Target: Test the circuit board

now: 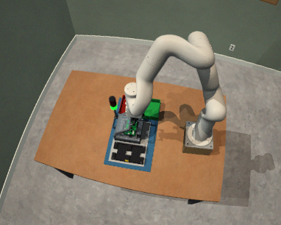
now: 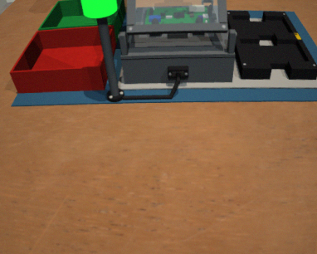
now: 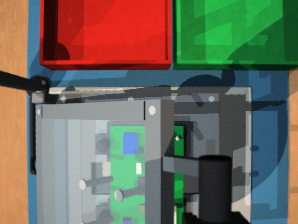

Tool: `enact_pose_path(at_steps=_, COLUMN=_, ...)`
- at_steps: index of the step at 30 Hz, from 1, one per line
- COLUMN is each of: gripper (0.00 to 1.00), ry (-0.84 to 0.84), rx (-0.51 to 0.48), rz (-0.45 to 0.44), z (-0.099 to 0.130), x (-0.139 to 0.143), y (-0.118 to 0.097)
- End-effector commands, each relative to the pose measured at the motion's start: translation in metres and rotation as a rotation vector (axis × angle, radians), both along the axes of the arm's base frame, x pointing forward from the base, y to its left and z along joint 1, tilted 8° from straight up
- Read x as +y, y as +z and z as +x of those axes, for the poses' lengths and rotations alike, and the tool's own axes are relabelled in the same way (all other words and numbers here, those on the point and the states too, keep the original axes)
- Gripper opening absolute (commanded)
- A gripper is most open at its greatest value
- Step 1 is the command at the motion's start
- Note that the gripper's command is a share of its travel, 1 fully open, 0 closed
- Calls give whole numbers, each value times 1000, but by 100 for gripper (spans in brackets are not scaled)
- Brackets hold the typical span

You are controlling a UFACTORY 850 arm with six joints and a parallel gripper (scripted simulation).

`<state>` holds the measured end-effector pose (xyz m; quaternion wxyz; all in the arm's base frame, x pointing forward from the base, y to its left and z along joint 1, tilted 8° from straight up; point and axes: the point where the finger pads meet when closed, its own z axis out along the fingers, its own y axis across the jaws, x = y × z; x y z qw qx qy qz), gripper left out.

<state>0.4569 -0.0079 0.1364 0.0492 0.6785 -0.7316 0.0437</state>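
Observation:
The signal light (image 1: 112,107) (image 2: 99,6) on its black pole glows green. The grey tester (image 2: 176,68) (image 1: 127,139) stands on the blue mat (image 2: 238,95). Its see-through lid (image 2: 176,28) (image 3: 160,130) is tilted partly up. The green circuit board (image 2: 172,17) (image 3: 127,170) lies in the tester under the lid, component side up. My gripper (image 3: 216,216) (image 1: 133,122) is over the tester's right side, shut on the lid's dark handle (image 3: 215,180). The green bin (image 1: 152,108) (image 2: 68,18) (image 3: 230,35) and the red bin (image 2: 60,62) (image 3: 105,30) stand side by side behind the tester; both look empty.
The black tray (image 1: 128,152) (image 2: 275,46) lies empty on the mat beside the tester. A black cable (image 2: 155,96) runs from the tester's front to the light's pole. The arm's base (image 1: 198,141) stands to the right on the wooden table (image 1: 75,121).

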Motion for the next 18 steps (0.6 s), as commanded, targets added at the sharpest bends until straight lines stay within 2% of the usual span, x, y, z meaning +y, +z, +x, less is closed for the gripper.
enact_pose_path(at_steps=1, gripper=0, ry=0, rx=-2, rz=0, z=1, x=0, y=1)
enact_pose_path(at_steps=2, gripper=28, ry=0, rx=-2, rz=0, z=1, x=0, y=1)
enact_pose_path(at_steps=18, gripper=28, ry=0, rx=-2, rz=0, z=1, x=0, y=1)
